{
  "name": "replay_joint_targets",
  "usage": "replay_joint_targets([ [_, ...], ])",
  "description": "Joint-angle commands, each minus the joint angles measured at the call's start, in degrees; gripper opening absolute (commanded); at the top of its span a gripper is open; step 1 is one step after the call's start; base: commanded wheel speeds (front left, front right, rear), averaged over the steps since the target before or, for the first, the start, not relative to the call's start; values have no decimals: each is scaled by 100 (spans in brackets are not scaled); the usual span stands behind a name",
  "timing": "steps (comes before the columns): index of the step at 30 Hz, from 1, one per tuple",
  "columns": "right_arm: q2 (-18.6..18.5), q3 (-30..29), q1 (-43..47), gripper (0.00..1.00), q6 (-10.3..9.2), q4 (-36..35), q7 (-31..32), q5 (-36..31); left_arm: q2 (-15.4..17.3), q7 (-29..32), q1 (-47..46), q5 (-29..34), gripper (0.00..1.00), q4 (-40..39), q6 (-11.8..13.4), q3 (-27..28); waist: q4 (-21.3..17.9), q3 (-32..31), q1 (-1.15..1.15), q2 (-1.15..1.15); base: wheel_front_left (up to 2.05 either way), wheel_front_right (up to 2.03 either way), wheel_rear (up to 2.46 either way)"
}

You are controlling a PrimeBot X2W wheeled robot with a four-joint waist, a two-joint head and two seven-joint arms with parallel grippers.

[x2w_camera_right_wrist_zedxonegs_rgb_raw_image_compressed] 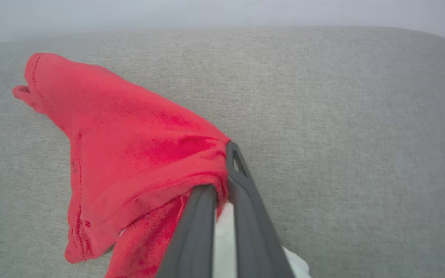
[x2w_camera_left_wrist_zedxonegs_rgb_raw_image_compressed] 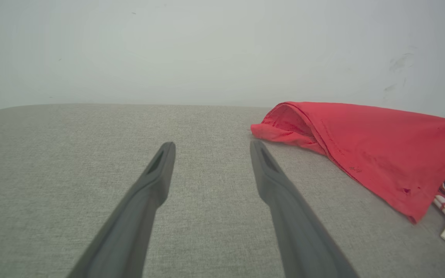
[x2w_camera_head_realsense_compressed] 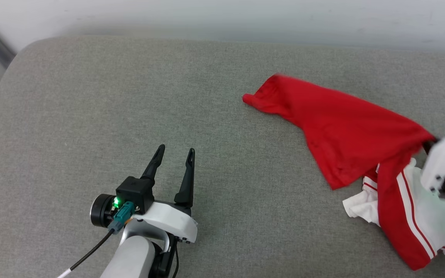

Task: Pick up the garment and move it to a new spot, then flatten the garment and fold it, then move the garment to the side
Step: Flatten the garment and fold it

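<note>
Right end effector (x2w_camera_right_wrist_zedxonegs_rgb_raw_image_compressed: pixel 221 170) is pinched tight on a bunch of red fabric, and the garment (x2w_camera_head_realsense_compressed: pixel 346 131) stretches from that grip out to a corner resting on the grey padded surface (x2w_camera_head_realsense_compressed: pixel 91 96) (white striped sleeve crumpled beneath, at the near right). Left end effector (x2w_camera_head_realsense_compressed: pixel 176 150) hovers with fingers spread wide, holding nothing, well apart from the cloth.

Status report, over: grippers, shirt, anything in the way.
Left gripper open over grey fabric cushion. Right gripper shut on red thin-fabric T-shirt with white striped sleeves, bunched, far end lying on cushion. No obstruction seen.
</note>
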Motion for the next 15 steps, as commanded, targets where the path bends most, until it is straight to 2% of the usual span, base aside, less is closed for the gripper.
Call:
replay_joint_targets([
  [1,107,-297,214,0,-5,202,-49,-102,20,-11,21,29,100,-2,-4,-11,7,16,0,0,0,0,0],
  [2,153,-491,290,0,-5,319,-92,-138,16,-11,27,29,100,1,-5,-13,10,24,0,0,0,0,0],
  [3,205,-669,367,18,-5,428,-154,-188,14,-12,35,29,100,4,-2,-17,10,33,0,0,0,0,0],
  [4,259,-813,445,47,-5,520,-236,-250,10,-12,46,30,100,7,4,-22,6,41,0,0,0,0,0],
  [5,334,-913,518,100,-5,602,-321,-292,14,-12,57,31,100,14,8,-28,-2,41,0,0,0,0,0],
  [11,709,-1171,831,100,-5,502,-1139,-444,83,-13,133,9,100,42,24,-8,-97,-76,0,0,0,0,0],
  [15,800,-1226,1029,100,-6,202,-1350,-575,120,-7,209,-12,100,56,42,1,-169,-177,0,0,0,0,0],
])
